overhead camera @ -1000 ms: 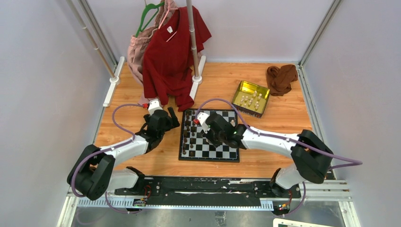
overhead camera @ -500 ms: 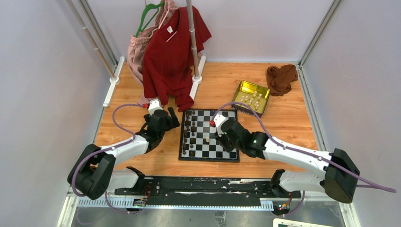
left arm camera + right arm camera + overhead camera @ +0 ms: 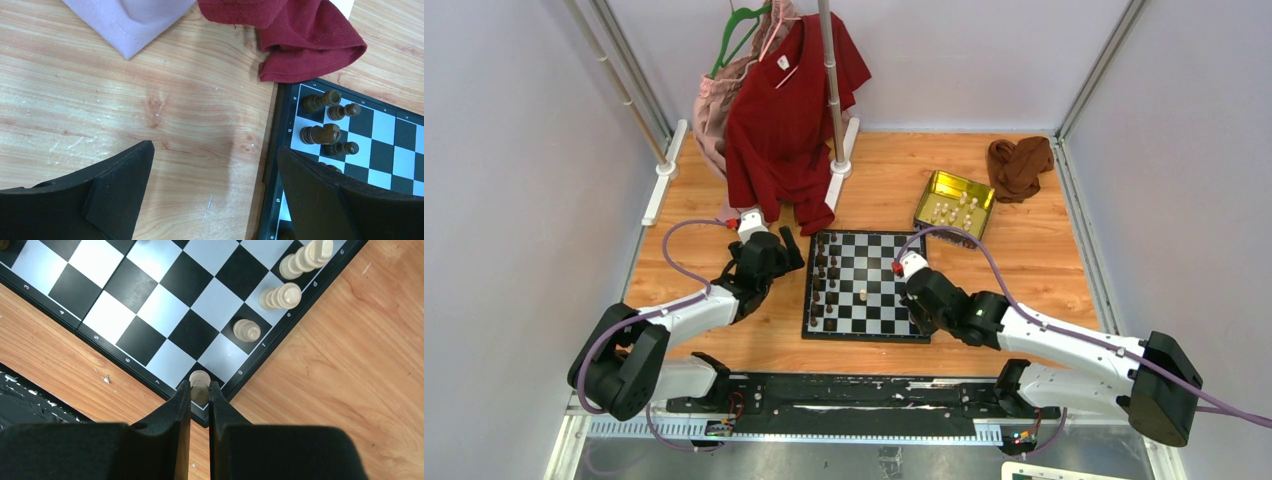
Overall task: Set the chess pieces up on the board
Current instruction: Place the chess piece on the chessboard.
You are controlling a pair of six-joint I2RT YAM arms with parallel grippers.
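Dark pieces [image 3: 822,270] are ranged along the left edge of the board [image 3: 879,318], a cream piece [image 3: 199,382] is clamped in the right fingers [image 3: 181,407] at its near corner, more are left in the tin [image 3: 924,196], and the left fingers [image 3: 120,170] are held wide apart.

The right claw [image 3: 922,318] hangs over the chessboard's [image 3: 894,243] near right corner, its fingertips hidden under its own body. To its left a lone cream piece [image 3: 862,295] stands mid-board. Farther left, dark pieces [image 3: 824,275] line the board's left files. Beyond the claw, off the board, a gold tin [image 3: 965,181] holds more cream pieces [image 3: 954,210], with a brown cloth [image 3: 1020,163] behind it. The left claw [image 3: 776,252] sits just left of the board, with a red shirt's [image 3: 789,110] hem just beyond it.
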